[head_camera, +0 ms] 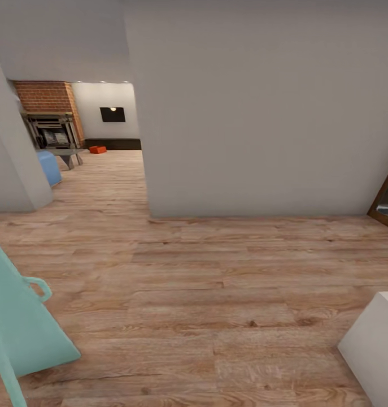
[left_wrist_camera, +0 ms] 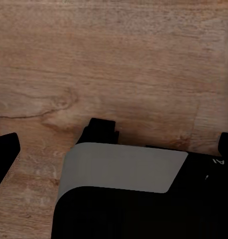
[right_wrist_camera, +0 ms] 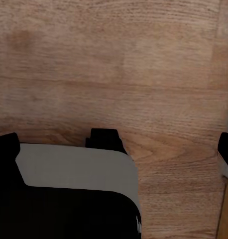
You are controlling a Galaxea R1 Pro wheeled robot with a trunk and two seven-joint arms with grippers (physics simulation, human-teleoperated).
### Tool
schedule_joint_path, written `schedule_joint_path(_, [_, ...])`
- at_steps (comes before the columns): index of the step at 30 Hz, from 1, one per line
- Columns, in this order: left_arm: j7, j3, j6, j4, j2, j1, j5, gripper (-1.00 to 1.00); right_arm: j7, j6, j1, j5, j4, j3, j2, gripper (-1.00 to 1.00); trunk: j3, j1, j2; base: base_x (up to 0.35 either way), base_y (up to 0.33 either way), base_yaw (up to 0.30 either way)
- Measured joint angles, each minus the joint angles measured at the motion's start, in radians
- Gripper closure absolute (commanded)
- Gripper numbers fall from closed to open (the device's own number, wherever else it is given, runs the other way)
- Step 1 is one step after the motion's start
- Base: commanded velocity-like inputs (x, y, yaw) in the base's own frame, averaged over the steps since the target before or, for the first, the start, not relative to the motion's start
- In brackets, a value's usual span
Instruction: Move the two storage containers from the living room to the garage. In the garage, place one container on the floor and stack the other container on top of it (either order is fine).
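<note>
Both arms hang low with their wrists turned down at the wood floor [head_camera: 216,294]. In the left wrist view the left claw [left_wrist_camera: 114,137] hovers over bare planks with a knot in the grain; a dark part of the base pokes up past the grey and black housing, and the dark fingertips sit at either edge of that picture. This claw stands open. The right wrist view is much the same: the right claw [right_wrist_camera: 114,144] above plain planks, its dark fingertips wide apart at the picture's edges, and it stands open too.

The wall [head_camera: 256,113], a broad pale block, stands straight ahead in the head view. To the wall's left a passage of the same wood planks runs back into the living room. There a brick fireplace [head_camera: 49,113] rises at the far end, with a blue sofa [head_camera: 48,165] end nearer than it. One orange container [head_camera: 97,149] lies on the floor far beyond the wall, right of the fireplace, before a dark bench [head_camera: 112,144]; a second cannot be made out. A dark panel [head_camera: 113,115] hangs above the bench. Nearer than the wall, a teal object [head_camera: 24,328] sits at the left and a white block [head_camera: 374,345] at the right. A brown frame [head_camera: 386,198] leans at the wall's right end.
</note>
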Motion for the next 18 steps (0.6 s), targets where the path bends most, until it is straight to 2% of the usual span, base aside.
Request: schedule_joint_path(18, [0.0, 0.0, -0.001, 0.0, 0.0, 0.0, -0.001, -1.0, -0.001, 0.003, 0.0, -0.002, 0.0, 0.0, 0.004, -1.0, 0.0, 0.0, 0.0, 0.322, 0.0, 0.0])
